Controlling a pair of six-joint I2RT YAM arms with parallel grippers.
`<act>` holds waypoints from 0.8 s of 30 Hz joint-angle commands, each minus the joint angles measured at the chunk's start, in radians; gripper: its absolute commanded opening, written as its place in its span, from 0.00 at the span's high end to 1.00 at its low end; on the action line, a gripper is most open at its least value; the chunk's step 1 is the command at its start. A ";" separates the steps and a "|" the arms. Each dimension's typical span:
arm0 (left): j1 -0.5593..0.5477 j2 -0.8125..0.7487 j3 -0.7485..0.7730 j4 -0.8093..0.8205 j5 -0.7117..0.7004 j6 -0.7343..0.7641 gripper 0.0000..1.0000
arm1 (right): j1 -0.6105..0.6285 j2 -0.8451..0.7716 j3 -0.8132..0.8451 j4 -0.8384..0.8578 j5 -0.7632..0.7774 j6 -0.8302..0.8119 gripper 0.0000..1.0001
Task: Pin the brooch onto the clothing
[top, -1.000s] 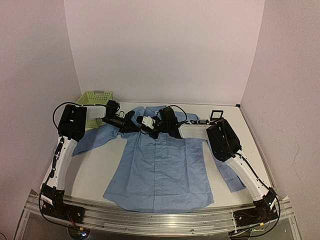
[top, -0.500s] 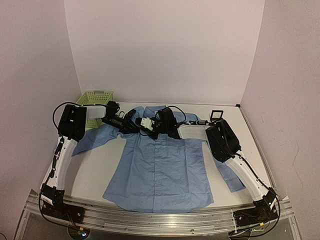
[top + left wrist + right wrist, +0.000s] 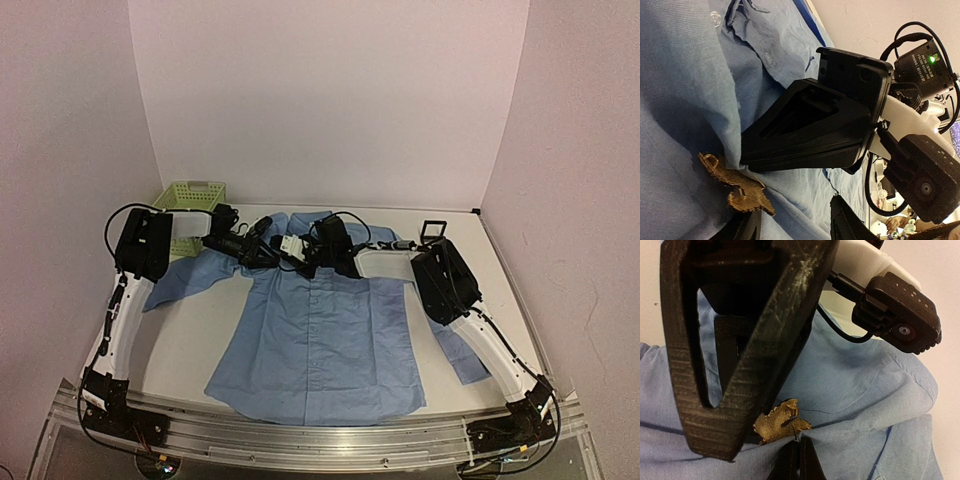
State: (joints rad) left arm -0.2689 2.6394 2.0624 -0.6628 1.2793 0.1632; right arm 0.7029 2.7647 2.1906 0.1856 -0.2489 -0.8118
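The 2 arms are meeting at the upper chest of the light blue shirt [image 3: 320, 340], which is lying face-up on the worktop [image 3: 195, 335]. The small golden-brown brooch [image 3: 781, 421] is sitting on the cloth right between them.

The right end effector [image 3: 799, 444] is showing its jaws pressed together, with the tips hard against the brooch's lower edge. Whether they are pinching the brooch, its thin pin or just a fold of fabric, I cannot tell. The left end effector [image 3: 795, 215] is hovering with its fingers apart and gripping nothing, 1 finger [image 3: 747, 227] just beside the brooch's end.

Here is what I am worrying about:

- **Brooch not fastened:** In the left wrist view a fold of shirt is draping over the right tips and hiding part of the brooch. If the pin is not truly through the cloth, any retreat by the right arm is likely dragging the brooch off with it.
- **Cloth bunching:** The fabric is looking thin and loose, so a pull is probably lifting and bunching it rather than freeing the tips cleanly.
- **Left fingers closing:** From this spot they could be clipping the brooch's edge and twisting it.
- **Crowding:** The 2 end effectors are working very close together, so a small misjudged move is risking a knock between them.
- **Pinning too deep:** Pushing down too far could be catching the shirt's back layer as well.
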 commanded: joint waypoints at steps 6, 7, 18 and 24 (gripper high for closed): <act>0.023 0.010 -0.098 0.085 -0.185 -0.340 0.53 | 0.005 0.038 0.000 -0.108 0.024 -0.010 1.00; 0.023 -0.001 -0.114 0.116 -0.179 -0.384 0.53 | 0.005 0.038 0.001 -0.109 0.024 -0.010 1.00; 0.026 -0.070 -0.174 0.203 -0.166 -0.537 0.79 | 0.005 0.039 0.004 -0.116 0.023 -0.011 1.00; 0.027 -0.088 -0.191 0.271 -0.098 -0.579 0.78 | 0.004 0.039 0.002 -0.118 0.026 -0.014 1.00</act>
State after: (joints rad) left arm -0.2552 2.5691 1.9048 -0.4117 1.1924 -0.3723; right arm 0.7033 2.7647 2.1921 0.1804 -0.2390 -0.8228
